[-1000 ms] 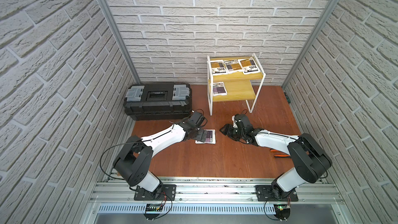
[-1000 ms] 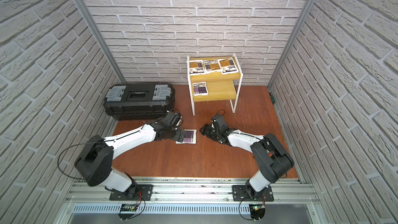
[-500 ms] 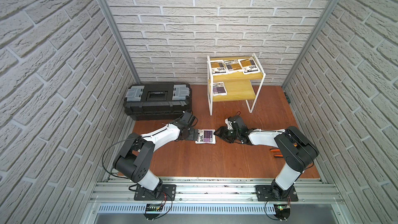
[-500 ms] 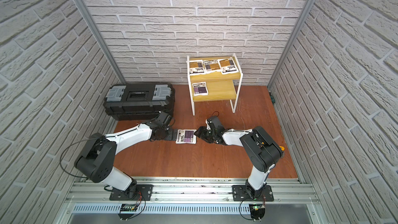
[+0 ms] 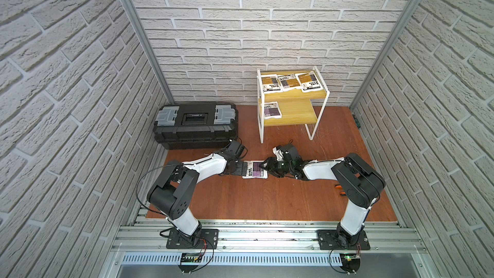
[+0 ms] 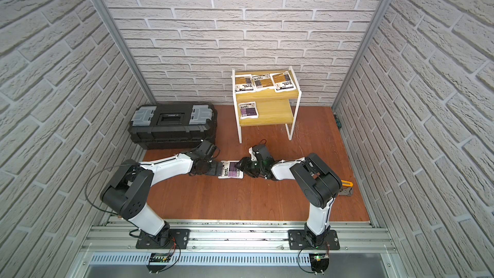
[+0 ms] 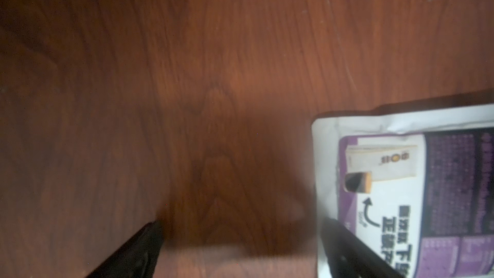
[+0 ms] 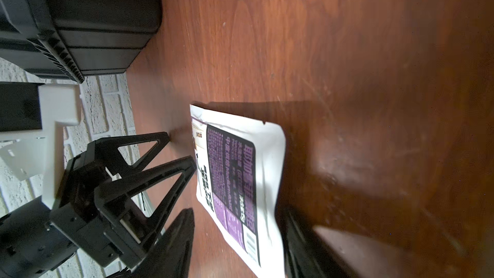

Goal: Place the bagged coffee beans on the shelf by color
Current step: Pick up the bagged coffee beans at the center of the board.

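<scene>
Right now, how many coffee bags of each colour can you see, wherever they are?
Orange-brown bags: 3, on the shelf's top board
Purple bags: 2, one on the lower board, one on the table
Total: 5

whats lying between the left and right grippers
One purple-label coffee pouch, flat on the wooden tabletop, spans the gap between left gripper and right gripper; both top views show it.

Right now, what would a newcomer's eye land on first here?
The left gripper and right gripper flank a purple-label coffee pouch lying mid-table. Behind it, the yellow two-tier shelf holds three orange-brown pouches on top and one purple pouch below; a black toolbox sits beside it.
</scene>
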